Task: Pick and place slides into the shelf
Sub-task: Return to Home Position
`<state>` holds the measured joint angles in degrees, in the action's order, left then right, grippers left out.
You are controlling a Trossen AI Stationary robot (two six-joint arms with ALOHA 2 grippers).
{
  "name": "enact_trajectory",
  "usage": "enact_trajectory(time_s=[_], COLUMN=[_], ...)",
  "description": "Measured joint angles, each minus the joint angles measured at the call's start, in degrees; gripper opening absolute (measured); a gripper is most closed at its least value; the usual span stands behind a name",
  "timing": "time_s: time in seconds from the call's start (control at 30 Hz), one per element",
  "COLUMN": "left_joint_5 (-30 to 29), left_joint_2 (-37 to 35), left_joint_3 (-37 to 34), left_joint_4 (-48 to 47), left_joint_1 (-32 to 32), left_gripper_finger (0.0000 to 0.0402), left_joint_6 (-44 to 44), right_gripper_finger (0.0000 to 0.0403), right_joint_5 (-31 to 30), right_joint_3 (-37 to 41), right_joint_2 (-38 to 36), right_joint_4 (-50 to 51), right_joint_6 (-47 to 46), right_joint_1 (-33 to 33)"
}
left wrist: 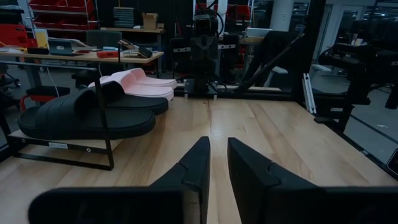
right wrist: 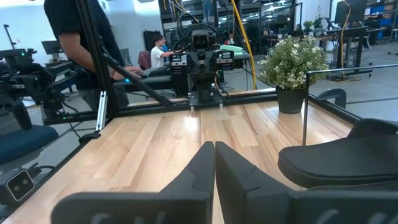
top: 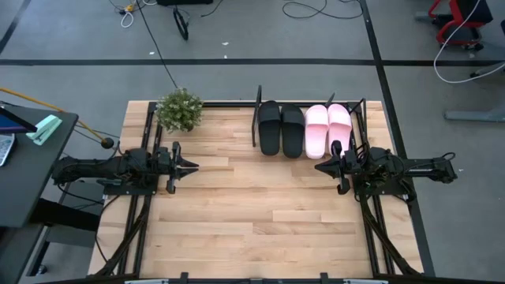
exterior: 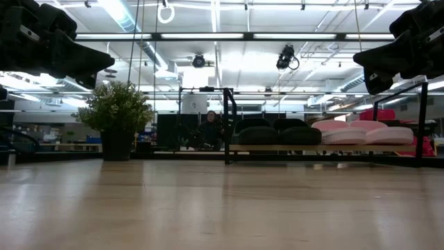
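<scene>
Left wrist view: 4 slides [left wrist: 87, 118] on shelf [left wrist: 62, 160]; white label [left wrist: 59, 144] illegible.

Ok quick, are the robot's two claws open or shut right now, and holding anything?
Left dark two-finger gripper: open a crack, holding nothing.
Right dark two-finger gripper: shut, holding nothing.
</scene>
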<state>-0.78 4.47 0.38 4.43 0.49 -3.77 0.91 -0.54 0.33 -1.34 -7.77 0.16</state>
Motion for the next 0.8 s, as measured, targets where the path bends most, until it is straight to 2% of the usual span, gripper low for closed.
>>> enact_trajectory(time_s=[0.8], left_joint_5=[0.0], left_joint_2=[0.0], left_joint_3=[0.0], left_joint_4=[0.0], left_joint_1=[0.0], left_gripper_finger=[0.0061], left_joint_6=[0.0], right_gripper_finger=[0.0018], right_joint_5=[0.0], right_joint_3=[0.0], right_joint_2=[0.0], right_joint_4=[0.0], right_joint_6=[0.0], right_joint_1=[0.0])
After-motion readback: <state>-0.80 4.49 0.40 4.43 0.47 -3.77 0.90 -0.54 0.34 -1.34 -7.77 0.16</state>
